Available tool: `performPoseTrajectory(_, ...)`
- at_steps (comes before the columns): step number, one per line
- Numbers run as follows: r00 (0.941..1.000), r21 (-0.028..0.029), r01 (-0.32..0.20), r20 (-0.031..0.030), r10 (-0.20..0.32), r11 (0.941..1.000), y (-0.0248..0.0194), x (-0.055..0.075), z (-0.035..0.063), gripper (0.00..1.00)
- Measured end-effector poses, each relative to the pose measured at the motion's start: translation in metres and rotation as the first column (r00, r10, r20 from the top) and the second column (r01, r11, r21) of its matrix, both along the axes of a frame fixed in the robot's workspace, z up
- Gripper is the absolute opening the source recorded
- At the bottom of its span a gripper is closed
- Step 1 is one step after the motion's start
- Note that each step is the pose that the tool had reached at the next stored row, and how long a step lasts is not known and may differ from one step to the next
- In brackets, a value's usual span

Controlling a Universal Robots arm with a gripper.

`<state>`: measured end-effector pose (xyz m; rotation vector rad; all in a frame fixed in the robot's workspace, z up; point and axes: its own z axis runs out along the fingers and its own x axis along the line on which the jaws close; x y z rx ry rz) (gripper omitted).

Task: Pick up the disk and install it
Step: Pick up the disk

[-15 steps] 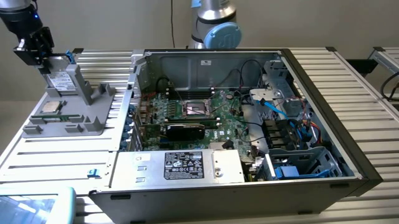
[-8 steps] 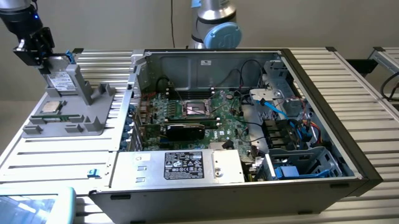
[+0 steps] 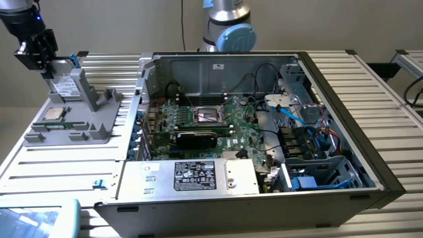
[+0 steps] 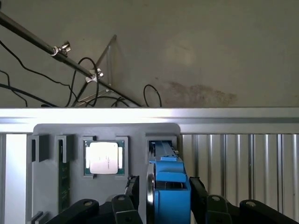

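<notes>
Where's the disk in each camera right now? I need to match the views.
Exterior view: the disk stands upright in the grey holder, far on the exterior view's left, under the gripper.
Wrist view: the disk sits edge-on, blue frame facing the camera, between the gripper's open fingers.
Shared landmark: the processor chip seated in the same holder.

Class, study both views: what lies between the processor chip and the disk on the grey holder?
Bare grey holder plate, plus one finger of the gripper beside the upright disk; the wrist view shows it.
</notes>
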<state>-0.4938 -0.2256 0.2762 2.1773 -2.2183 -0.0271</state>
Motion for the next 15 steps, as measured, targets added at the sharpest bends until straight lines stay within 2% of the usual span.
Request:
performPoseTrajectory(1,1.0,0.0,0.0,-0.0001,0.0,1.0,0.0,0.0,0.0,0.53)
performPoseTrajectory(2,1.0,0.0,0.0,0.0,0.0,1.0,0.0,0.0,0.0,0.46)
performPoseTrajectory(3,1.0,0.0,0.0,-0.0001,0.0,1.0,0.0,0.0,0.0,0.46)
performPoseTrajectory(4,1.0,0.0,0.0,0.0,0.0,1.0,0.0,0.0,0.0,0.4)
performPoseTrajectory(5,1.0,0.0,0.0,0.0,0.0,1.0,0.0,0.0,0.0,0.37)
performPoseTrajectory(10,1.0,0.0,0.0,0.0001,0.0,1.0,0.0,0.0,-0.0001,0.37)
performPoseTrajectory(15,1.0,0.0001,0.0,0.002,0.0,1.0,-0.0001,0.0,0.0058,0.37)
